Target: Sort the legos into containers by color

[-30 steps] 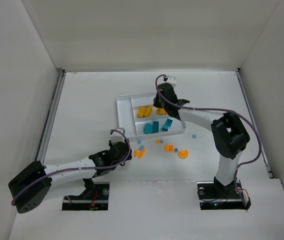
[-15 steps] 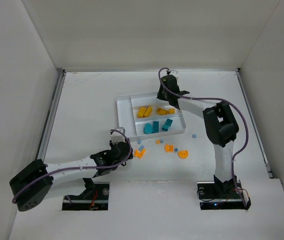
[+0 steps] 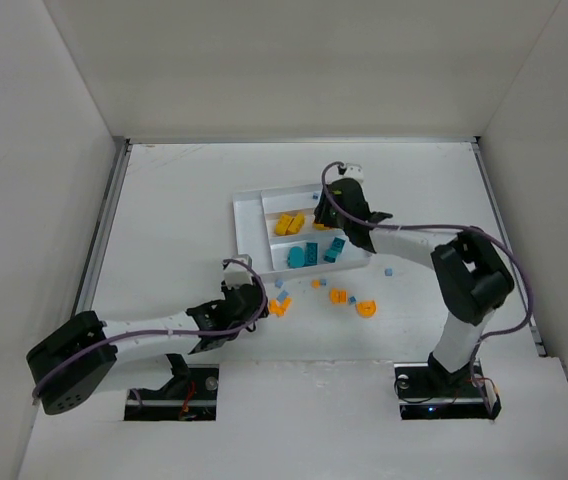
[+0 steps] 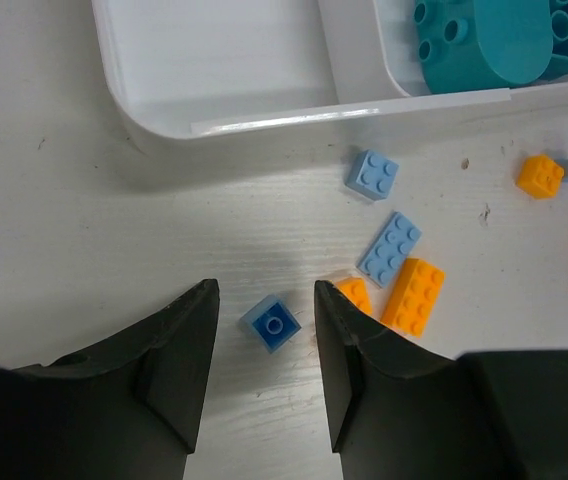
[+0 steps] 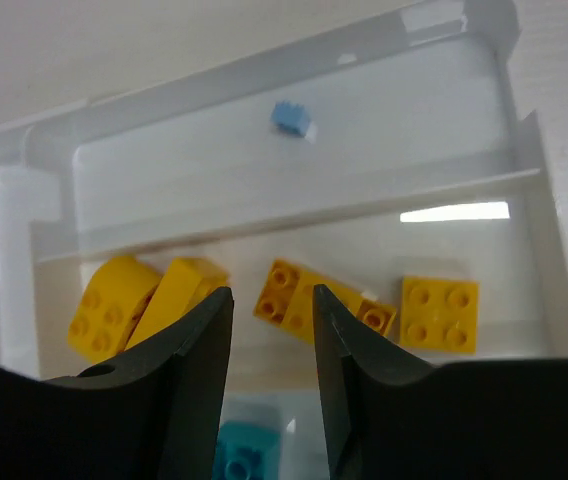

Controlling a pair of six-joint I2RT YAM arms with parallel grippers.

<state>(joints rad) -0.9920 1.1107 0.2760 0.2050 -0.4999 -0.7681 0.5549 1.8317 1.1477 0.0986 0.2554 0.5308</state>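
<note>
- straddling a small blue brick (image 4: 272,322) on the tabletop (image 4: 54,230): my left tool (image 4: 264,305) is spread, one finger on either side of the brick, and as far as i can tell neither touches it.
- step in hand, as i judge it: picking up this brick for the tray (image 4: 214,118), which lies near, just beyond it.
- next move, left: press the fingers together squarely on the brick, lift it, and carry it to the far section, where a light blue brick (image 5: 291,118) already lies. an orange brick (image 4: 411,295) just beside the right finger could be nudged.
- my right tool (image 5: 271,300) hangs over the tray, spread and holding nothing. below it, yellow pieces (image 5: 439,313) lie in the middle section and teal pieces (image 5: 244,455) in the nearest.
- next move, right: withdraw toward the loose legos (image 3: 339,296) on the tabletop between the tray and my bases.
- writing: no brand, label or lettering can be read in any view.
</note>
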